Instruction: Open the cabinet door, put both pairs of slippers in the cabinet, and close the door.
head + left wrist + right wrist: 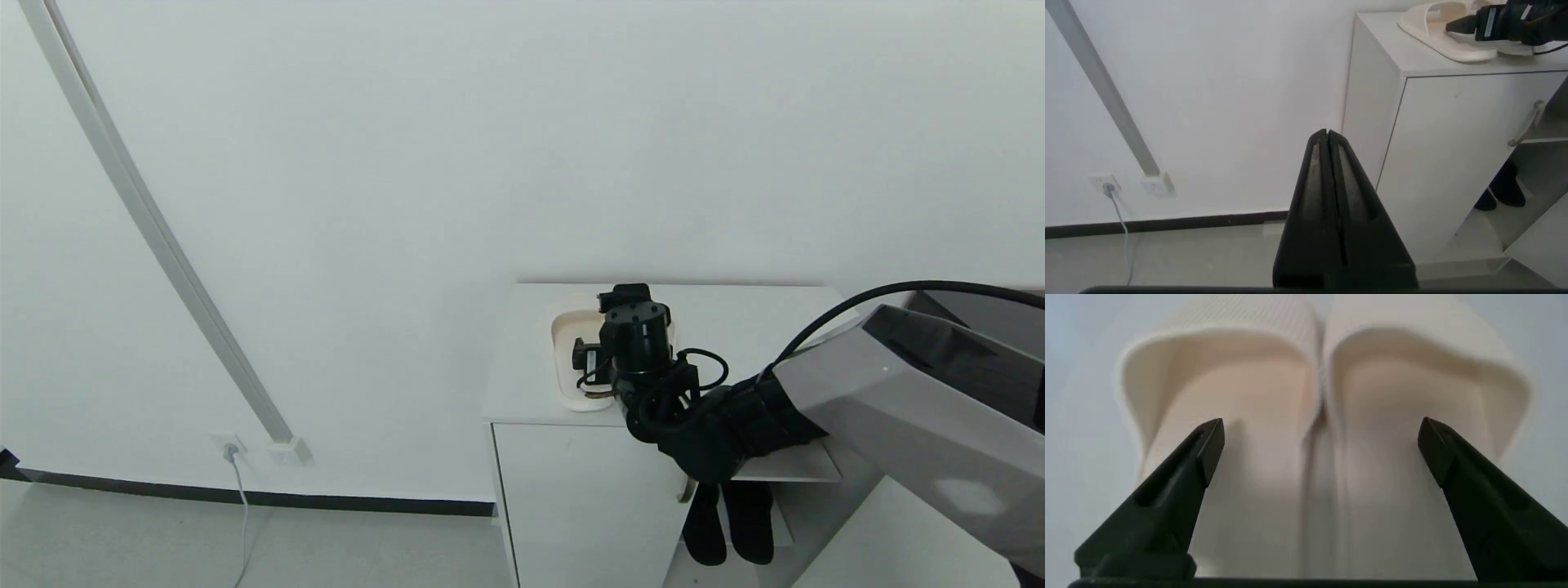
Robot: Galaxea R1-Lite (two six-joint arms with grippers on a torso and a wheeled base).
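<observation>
A pair of cream slippers (1323,400) lies side by side on top of the white cabinet (531,384). My right gripper (1323,449) is open just above them, one finger over each slipper, touching neither. From the head view the right gripper (627,314) covers most of the cream slippers (567,351). A pair of black slippers (727,523) stands inside the cabinet's open right half, under a shelf (796,467). My left gripper (1328,171) is shut on nothing, low and well to the left of the cabinet (1437,155).
The cabinet's left door (588,506) is closed; a handle (1527,122) shows at its edge. The opened right door (890,539) stands out at the lower right. A wall socket with a cable (233,453) and a slanted white conduit (155,229) are on the wall to the left.
</observation>
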